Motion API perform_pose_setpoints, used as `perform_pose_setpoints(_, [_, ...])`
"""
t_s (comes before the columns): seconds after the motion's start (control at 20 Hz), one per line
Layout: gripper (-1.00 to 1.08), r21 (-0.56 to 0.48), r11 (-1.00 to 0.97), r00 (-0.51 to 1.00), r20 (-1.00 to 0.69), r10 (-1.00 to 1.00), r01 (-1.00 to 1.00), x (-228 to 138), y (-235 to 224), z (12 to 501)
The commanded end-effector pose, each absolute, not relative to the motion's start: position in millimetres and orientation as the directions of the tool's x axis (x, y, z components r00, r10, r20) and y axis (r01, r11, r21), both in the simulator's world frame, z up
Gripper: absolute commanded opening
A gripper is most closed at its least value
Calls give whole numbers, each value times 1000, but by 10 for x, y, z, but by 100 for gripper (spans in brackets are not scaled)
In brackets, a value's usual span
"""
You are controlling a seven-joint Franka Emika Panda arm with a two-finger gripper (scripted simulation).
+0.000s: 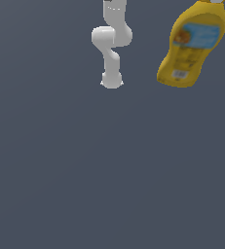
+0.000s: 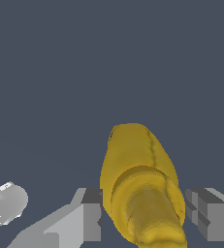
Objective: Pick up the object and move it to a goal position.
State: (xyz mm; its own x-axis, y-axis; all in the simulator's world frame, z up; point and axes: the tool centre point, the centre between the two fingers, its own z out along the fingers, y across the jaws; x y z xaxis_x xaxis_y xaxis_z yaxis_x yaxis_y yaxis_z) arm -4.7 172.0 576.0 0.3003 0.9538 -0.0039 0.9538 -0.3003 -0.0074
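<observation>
Surface and surroundings. You see one uniform slate-grey ground [image 1: 109, 185] filling both views, with no seam, edge or wall to divide floor from background; nothing else lies on it in the part shown.

Tool. In the wrist view, nearest to the lens, the gripper [image 2: 145, 220] shows its two grey fingers [image 2: 87, 218] flanking the yellow squeeze bottle [image 2: 140, 189]. The bottle's tapered cap [image 2: 154, 225] points toward the camera and its body runs away from it, between the fingers. The inner face of the one finger sits against the bottle's shoulder; the other finger stands just beside the opposite side, and you cannot tell from this angle whether it actually touches. The jaws are thus at a middling width, set by the bottle's neck and shoulder (a grasp appears likely, but firm contact on both sides is not shown). A pale rounded part of the arm [image 2: 4, 206] shows at the frame edge.

What each view adds. The exterior view shows you the bottle [image 1: 192, 46] large, near the top on that view's right, tilted, cap cut by the upper edge, with its light-blue and orange label [image 1: 199, 35] and a small white patch [image 1: 179, 74] facing the camera; neither marking is visible from the wrist. Farther off, the white arm [image 1: 111, 46] stands on its base [image 1: 111, 81] on the ground. Of the fingers themselves, only a pale bit of a tip shows in the exterior frame, at the bottle's neck by the upper edge.
</observation>
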Motion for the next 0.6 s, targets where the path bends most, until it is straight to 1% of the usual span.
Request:
perform_pose_setpoints(0.0, [-100,0,-300,300,0,954,954,-49,1726,5825])
perform_pose_setpoints(0.55, [-100,0,-300,300,0,954,954,-38,1731,5855])
